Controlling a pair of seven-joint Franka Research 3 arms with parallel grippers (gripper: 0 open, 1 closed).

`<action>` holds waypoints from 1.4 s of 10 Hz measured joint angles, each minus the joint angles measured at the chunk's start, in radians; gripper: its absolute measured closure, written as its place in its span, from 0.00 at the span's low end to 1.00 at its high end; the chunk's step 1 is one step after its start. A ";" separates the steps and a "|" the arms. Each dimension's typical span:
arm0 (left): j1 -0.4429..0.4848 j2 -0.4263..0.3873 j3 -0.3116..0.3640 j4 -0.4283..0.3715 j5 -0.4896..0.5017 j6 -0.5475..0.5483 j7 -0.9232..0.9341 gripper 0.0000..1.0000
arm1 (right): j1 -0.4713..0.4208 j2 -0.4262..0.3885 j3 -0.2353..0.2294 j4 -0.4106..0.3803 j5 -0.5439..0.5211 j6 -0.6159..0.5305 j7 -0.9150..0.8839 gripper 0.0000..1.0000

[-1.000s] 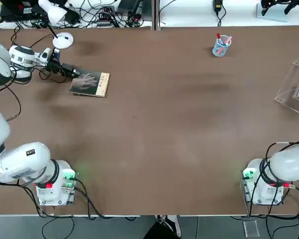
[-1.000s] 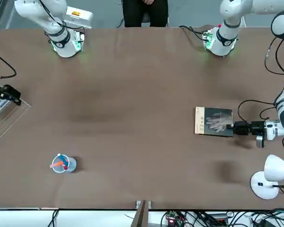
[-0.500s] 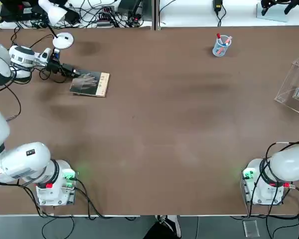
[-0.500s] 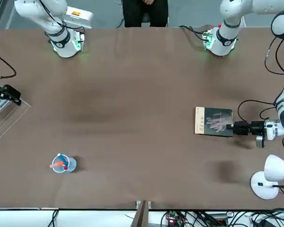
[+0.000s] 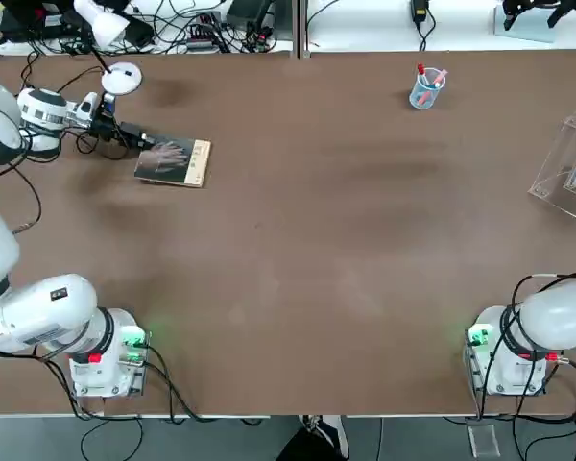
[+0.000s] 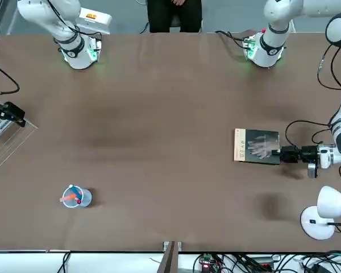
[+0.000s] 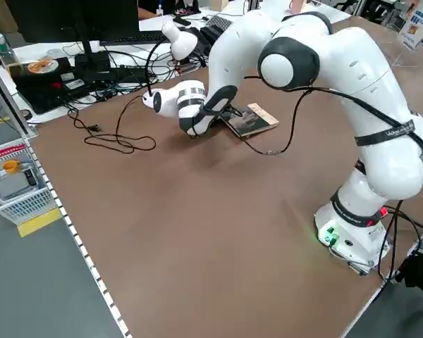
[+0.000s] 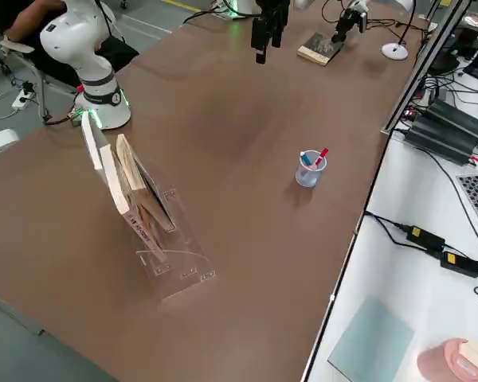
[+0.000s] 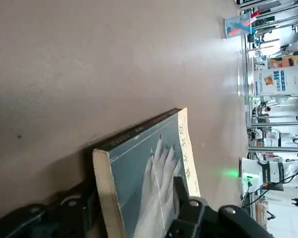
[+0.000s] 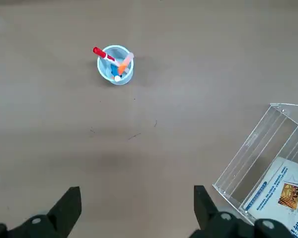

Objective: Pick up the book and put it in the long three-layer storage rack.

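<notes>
Top view, upper left of the frame: the left gripper point(image 5: 146, 142) is reaching in from the left and grasping the book point(image 5: 173, 161) by one edge, while the book's tan strip is facing away from it, toward the right. In the left wrist view, one finger is pressing over the dark cover with its pale hand picture, and the other is sitting at the far side of the book's thickness. Just above the gripper in the top view, a white lamp point(image 5: 122, 78) is standing near the upper left corner. The clear rack point(image 5: 557, 178) is lying at the right edge of the frame, well apart from the book; in the right side view, left of centre, it is holding several books point(image 8: 131, 187) that are leaning at a slant. The right gripper point(image 10: 137, 191) is hanging empty with its fingers spread wide, and it is showing at the left edge of the front view, near the rack. A cup of pens point(image 5: 427, 88) is standing in the upper right of the top view. At the top of the front view, a person point(image 6: 174, 14) is staying beyond the table, between the arms' bases.
</notes>
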 joint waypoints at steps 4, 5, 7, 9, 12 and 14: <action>0.001 0.007 0.000 0.000 -0.013 0.000 0.018 0.51 | 0.000 0.000 0.000 0.000 0.000 0.000 0.000 0.00; 0.001 0.007 0.000 0.000 -0.013 0.000 0.019 0.57 | 0.000 0.000 0.000 0.000 0.000 0.000 0.000 0.00; 0.002 0.010 0.000 0.000 -0.013 0.000 0.025 0.66 | 0.000 0.000 0.000 0.000 0.000 0.000 0.000 0.00; 0.003 0.011 0.001 0.000 -0.013 0.000 0.026 0.81 | 0.000 0.000 0.000 0.000 0.000 0.000 0.000 0.00; 0.005 0.011 0.002 0.001 -0.013 -0.022 0.026 0.89 | 0.000 0.000 0.000 0.000 0.000 0.000 0.000 0.00; 0.007 0.011 0.002 0.002 -0.012 -0.033 0.026 0.99 | 0.000 0.000 0.000 0.000 0.000 0.000 0.000 0.00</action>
